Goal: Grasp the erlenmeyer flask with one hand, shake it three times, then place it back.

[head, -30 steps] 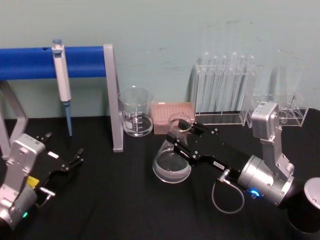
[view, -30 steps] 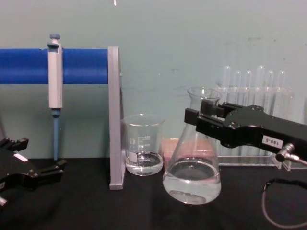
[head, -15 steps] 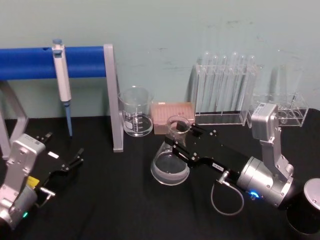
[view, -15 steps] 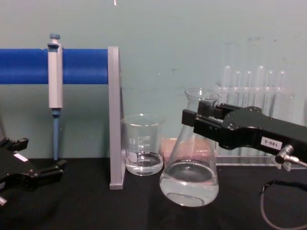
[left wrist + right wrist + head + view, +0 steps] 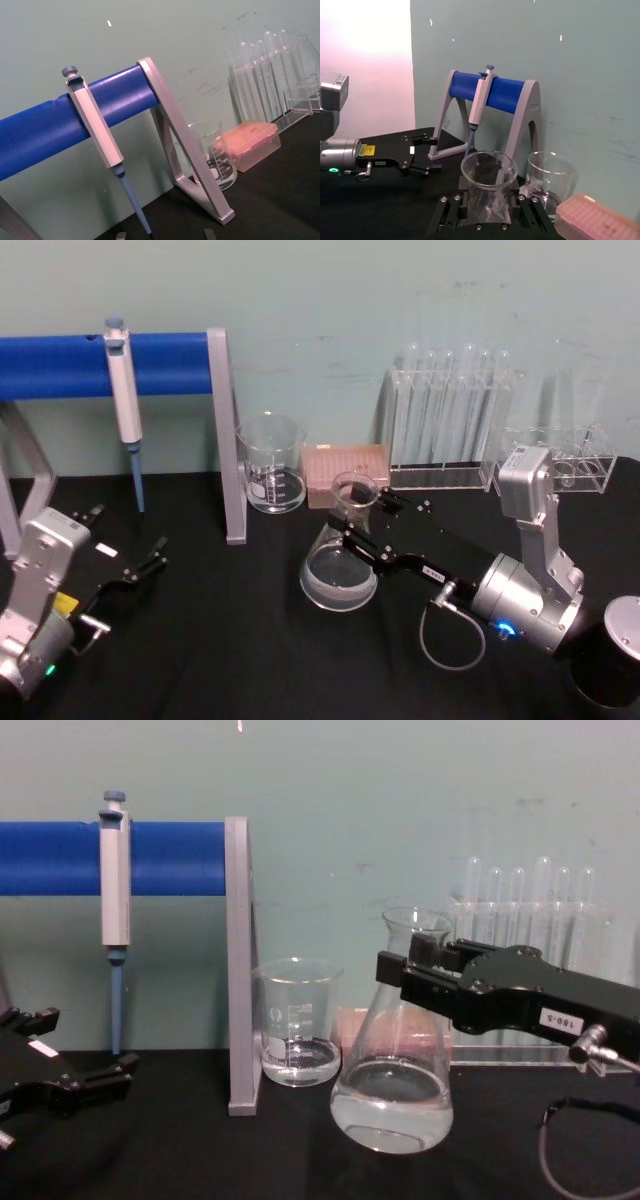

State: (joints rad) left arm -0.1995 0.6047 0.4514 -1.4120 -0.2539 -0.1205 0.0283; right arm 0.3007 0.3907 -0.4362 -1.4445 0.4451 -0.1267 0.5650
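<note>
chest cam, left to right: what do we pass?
left gripper at the lower-left edge → pipette → stand's grey upright → beaker → erlenmeyer flask, neck held by the right gripper → test tubes

Clear glossy glass flask [image 5: 390, 1085] — matt blk table [image 5: 200, 1155].

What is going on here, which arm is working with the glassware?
The right gripper is shut on the neck of the clear glass conical flask, which holds a little clear liquid and is upright near the middle of the black table. Whether its base touches the table, I cannot tell. The left gripper lies open at the left.
</note>
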